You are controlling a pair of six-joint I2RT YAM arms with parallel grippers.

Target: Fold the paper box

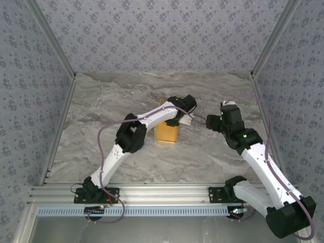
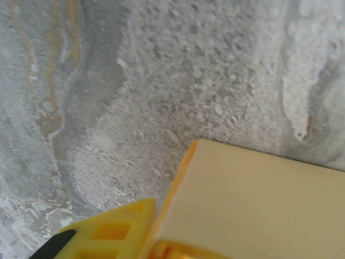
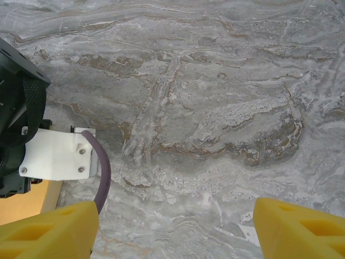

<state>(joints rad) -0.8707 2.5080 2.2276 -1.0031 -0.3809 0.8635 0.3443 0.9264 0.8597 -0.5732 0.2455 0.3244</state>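
Note:
The paper box (image 1: 165,133) stands yellow-orange on the marble table, in the middle, under my left arm. My left gripper (image 1: 175,116) reaches down low at its far end. In the left wrist view a pale card panel of the paper box (image 2: 259,205) leans over the right side, and its orange edge touches the one yellow finger (image 2: 110,233) that shows. The gripper (image 2: 161,237) is slightly open by that panel. My right gripper (image 1: 214,121) hovers to the right of the box, apart from it. Its fingers (image 3: 48,232) stand wide open over bare marble (image 3: 175,232).
A speck of blue (image 1: 143,145) peeks out beneath the left arm's elbow, by the box's near left corner. In the right wrist view the left arm's black wrist and white bracket (image 3: 54,154) sit close on the left. Patterned walls and metal rails (image 1: 61,126) ring the table.

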